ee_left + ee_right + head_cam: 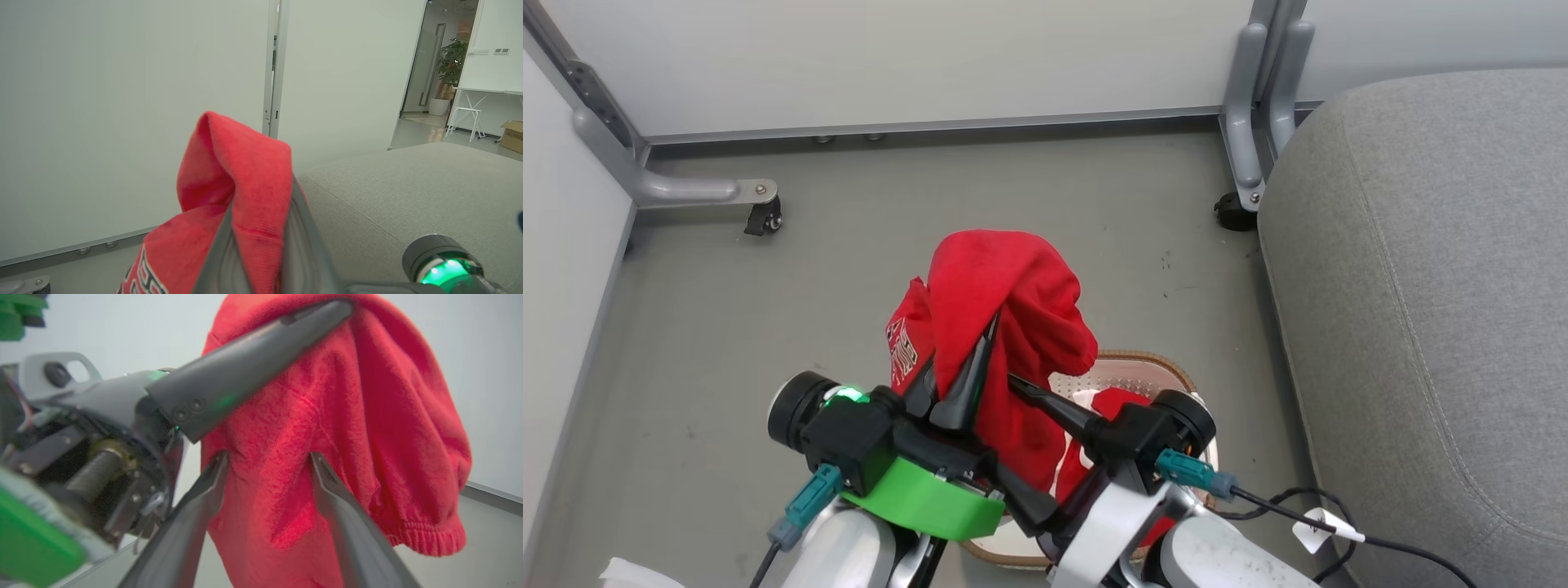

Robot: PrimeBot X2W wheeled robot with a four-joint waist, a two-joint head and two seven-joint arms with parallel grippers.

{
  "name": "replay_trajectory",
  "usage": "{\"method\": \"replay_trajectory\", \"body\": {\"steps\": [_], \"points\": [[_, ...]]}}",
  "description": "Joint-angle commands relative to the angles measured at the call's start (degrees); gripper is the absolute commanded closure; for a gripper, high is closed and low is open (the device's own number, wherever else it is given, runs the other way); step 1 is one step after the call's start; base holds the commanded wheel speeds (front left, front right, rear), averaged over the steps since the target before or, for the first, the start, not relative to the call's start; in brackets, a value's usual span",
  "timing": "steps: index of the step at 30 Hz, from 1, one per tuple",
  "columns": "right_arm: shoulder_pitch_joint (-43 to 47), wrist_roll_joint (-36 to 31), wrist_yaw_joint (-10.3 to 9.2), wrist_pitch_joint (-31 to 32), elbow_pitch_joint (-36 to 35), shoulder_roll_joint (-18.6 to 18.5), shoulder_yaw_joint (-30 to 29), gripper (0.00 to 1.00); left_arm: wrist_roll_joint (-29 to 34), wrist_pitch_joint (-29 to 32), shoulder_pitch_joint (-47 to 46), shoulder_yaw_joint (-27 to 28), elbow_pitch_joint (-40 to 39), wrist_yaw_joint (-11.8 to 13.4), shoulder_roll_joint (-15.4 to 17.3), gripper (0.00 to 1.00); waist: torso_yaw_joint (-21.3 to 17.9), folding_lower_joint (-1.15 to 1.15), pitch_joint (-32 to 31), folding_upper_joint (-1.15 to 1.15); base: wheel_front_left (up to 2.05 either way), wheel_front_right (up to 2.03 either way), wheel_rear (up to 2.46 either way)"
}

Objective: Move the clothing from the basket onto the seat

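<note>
The left gripper [988,331] is clamping shut on a red garment [1005,282], pinching a fold w/ cloth draping over both fingers. The garment is hanging in the air, lifted clear of the basket [1145,358]; whether it's hanging right over it or just beyond, above the floor [727,327], can't tell. The right gripper [268,455] is standing wide open and gripping nothing, its tips pointing at the hanging cloth below the left gripper's pinch. Whether the tips are touching the cloth, can't tell.

Key relation: the seat [1421,286] is lying to the robot's right of the held garment, well apart from it. The garment's long axis is running straight down from the pinch. The right arm is sitting nearer the seat, but the left one is doing the holding.

Looks: bright red, soft fleecy knit, bunching into a hump over the fingers. A ribbed cuff [425,539] is dangling at the low end, and white-and-dark lettering [903,355] is showing on one side. A second red piece [1115,404] w/ white trim is lying in the basket, so the job is looking only partway along.
</note>
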Motion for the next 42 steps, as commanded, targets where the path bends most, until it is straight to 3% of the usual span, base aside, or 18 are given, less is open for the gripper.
{"method": "replay_trajectory", "body": {"steps": [1,17,18,19,20,38,39,40,42], "points": [[-1.45,0.39,0.02,-0.7,0.55,0.04,0.48,0.0,-0.06,0.07,-0.98,-0.3,-0.06,-0.1,0.33,1.0,0.06,0.0,-0.01,0.0,0.0,0.0,0.0],[-7.69,0.79,0.01,-1.76,8.1,-0.04,4.37,0.0,-0.7,0.21,-0.96,-2.22,-0.61,-0.16,0.48,1.0,0.14,0.0,-0.1,0.0,0.0,0.0,0.0],[-7.73,0.78,0.01,-1.74,8.42,-0.04,4.34,0.51,-0.75,0.21,-0.95,-2.34,-0.62,-0.15,0.49,1.0,0.16,0.0,-0.13,0.0,0.0,0.0,0.0],[-7.87,0.95,0.01,-2.14,8.41,-0.03,4.27,0.62,-0.81,0.21,-0.95,-2.42,-0.63,-0.15,0.5,1.0,0.17,0.0,-0.13,0.0,0.0,0.0,0.0],[-8.07,1.2,0.01,-2.33,8.52,-0.03,4.36,1.0,-0.91,0.2,-0.94,-2.51,-0.66,-0.16,0.51,1.0,0.19,0.0,-0.17,0.0,0.0,0.0,0.0],[-8.76,2.78,0.01,-3.8,9.92,-0.04,4.73,1.0,-1.92,0.07,-0.47,-2.54,-0.28,1.04,0.87,0.98,0.25,0.0,-0.38,0.0,0.0,0.0,0.0],[-8.74,2.67,0.01,-3.92,9.98,-0.04,4.52,1.0,-1.87,0.06,-0.47,-2.45,-0.26,1.07,0.85,0.6,0.26,0.0,-0.35,0.0,0.0,0.0,0.0],[-8.77,2.48,0.01,-4.04,10.05,-0.04,4.27,1.0,-1.76,0.03,-0.51,-2.33,-0.25,1.38,0.86,0.0,0.27,0.0,-0.31,0.0,0.0,0.0,0.0],[-8.9,2.15,0.01,-4.4,10.26,-0.04,3.68,1.0,-1.25,-0.02,-0.5,-2.24,-0.18,1.87,1.04,0.0,0.31,0.0,-0.3,0.0,0.0,0.0,0.0]]}}
